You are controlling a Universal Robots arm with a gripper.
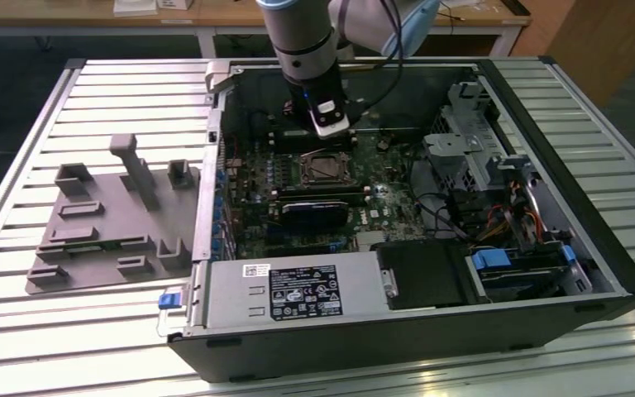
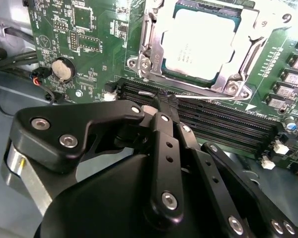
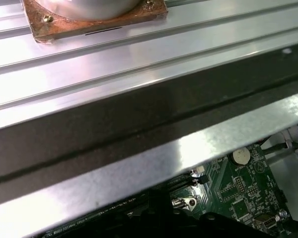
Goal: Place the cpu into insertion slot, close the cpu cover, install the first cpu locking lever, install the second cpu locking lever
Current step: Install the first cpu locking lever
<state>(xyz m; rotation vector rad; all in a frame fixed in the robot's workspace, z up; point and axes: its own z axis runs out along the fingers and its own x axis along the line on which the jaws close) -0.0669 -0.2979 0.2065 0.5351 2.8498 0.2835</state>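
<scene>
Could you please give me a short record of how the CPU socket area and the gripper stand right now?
cpu: seated in the insertion slot, silver top showing
cpu cover: down, framing the cpu
locking lever: thin wire along the socket edge; latched or not, unclear
gripper: inside the case, jaws together, tips at that wire

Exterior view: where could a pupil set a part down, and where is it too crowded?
Free: the slatted table around the grey fixture plate, on the exterior view's left of the computer case, and the strip on the case's camera side. Crowded: inside the case, around the insertion slot near the gripper.
</scene>
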